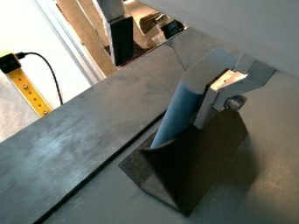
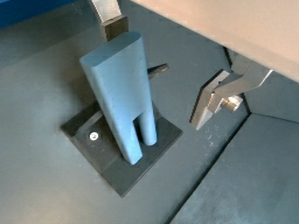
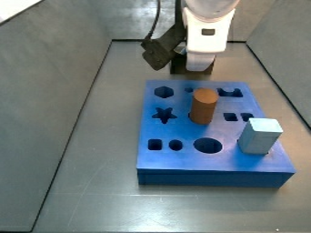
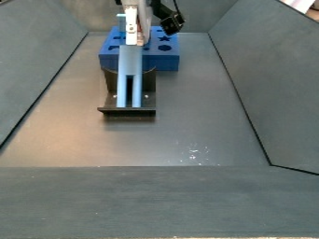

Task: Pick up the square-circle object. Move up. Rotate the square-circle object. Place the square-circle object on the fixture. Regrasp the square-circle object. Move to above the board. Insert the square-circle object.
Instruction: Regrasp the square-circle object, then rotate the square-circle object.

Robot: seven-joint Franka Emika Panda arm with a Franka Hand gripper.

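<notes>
Regrasping risk: gripper (image 2: 163, 52) open around upright square-circle object (image 2: 121, 96) on fixture (image 2: 111, 149); off-centre closing could tip it.

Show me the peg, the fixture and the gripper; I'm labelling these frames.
Square-circle object (image 2: 121, 92), a wrist view: its broad upright face.
Fixture (image 2: 96, 138), a wrist view: base plate corner.
Gripper (image 2: 163, 61), a wrist view: midway between the open fingertips.

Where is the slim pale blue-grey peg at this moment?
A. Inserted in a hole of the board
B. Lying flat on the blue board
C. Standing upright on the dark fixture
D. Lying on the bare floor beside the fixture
C: the square-circle object stands upright on the fixture, while the gripper sits around its upper part, fingers apart from it.
</notes>
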